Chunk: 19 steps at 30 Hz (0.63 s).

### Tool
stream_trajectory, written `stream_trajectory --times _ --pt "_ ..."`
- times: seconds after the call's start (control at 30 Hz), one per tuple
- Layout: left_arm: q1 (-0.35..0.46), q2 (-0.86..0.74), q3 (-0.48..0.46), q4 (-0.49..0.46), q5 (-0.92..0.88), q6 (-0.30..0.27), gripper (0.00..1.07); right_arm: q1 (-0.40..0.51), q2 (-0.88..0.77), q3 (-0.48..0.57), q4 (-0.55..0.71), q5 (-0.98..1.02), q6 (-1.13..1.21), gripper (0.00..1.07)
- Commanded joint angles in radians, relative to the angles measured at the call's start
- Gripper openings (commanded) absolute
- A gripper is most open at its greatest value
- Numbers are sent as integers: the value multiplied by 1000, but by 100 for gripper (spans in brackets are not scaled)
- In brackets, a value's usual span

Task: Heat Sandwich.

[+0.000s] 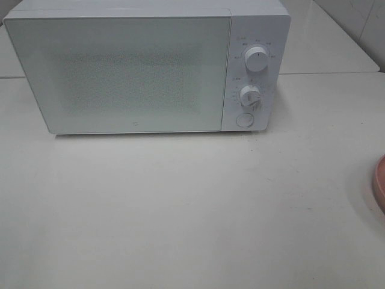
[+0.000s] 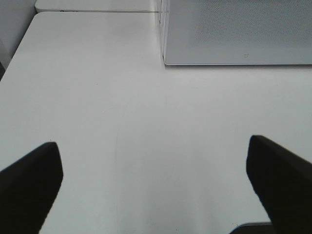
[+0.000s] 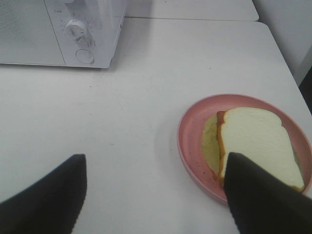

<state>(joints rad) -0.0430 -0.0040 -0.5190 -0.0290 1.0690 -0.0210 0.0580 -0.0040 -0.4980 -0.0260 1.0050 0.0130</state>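
Observation:
The sandwich (image 3: 256, 141), white bread with a tan crust and a pale yellow-green filling, lies on a round pink plate (image 3: 187, 126) on the white table. My right gripper (image 3: 156, 157) hovers open and empty just short of the plate, one finger (image 3: 258, 200) covering the sandwich's near corner in the right wrist view. In the exterior view only a sliver of the plate (image 1: 380, 180) shows at the right edge, and the sandwich is out of frame. My left gripper (image 2: 153, 144) is open and empty over bare table, in front of the microwave's left corner. Neither arm appears in the exterior view.
A white microwave (image 1: 120, 72) stands at the back of the table with its door shut. Two dials (image 1: 257, 59) (image 1: 249, 96) and a round button (image 1: 243, 119) sit on its right panel. It also appears as the microwave (image 2: 239, 29) and the microwave (image 3: 73, 29).

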Motion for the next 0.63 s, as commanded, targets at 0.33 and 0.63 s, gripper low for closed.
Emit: stream_trajectory --times 0.33,0.63 --pt "1 -24 2 -2 1 2 98 -4 -28 1 -1 -8 10 75" --pt "1 -24 2 -2 1 2 98 -4 -28 1 -1 -8 12 75"
